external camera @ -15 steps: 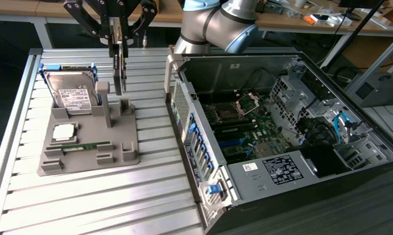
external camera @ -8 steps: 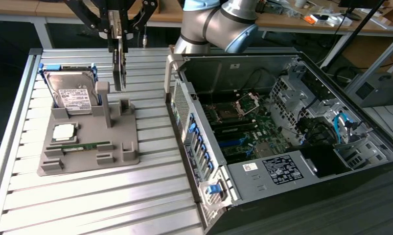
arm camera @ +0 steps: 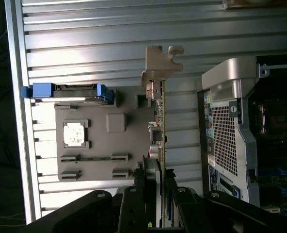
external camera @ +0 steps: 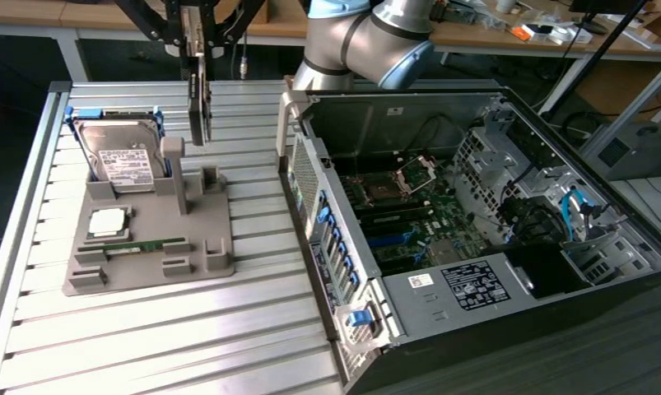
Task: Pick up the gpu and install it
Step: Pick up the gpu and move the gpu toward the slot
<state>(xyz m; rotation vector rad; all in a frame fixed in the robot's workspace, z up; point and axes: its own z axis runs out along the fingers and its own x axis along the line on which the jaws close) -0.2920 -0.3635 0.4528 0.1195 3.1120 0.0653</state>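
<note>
The gpu is a thin dark card hanging upright, edge-on, above the back of the grey parts tray. My gripper is shut on its upper end. In the wrist view the gpu runs straight out from between my fingers, and its silver bracket is at the far end. The card is lifted off the tray's upright holder. The open computer case lies to the exterior view's right of the card, with its motherboard exposed.
On the tray stand a silver hard drive in a blue carrier, a CPU and a green RAM stick. Everything rests on the slatted aluminium table. The case's rear wall rises between the tray and the motherboard.
</note>
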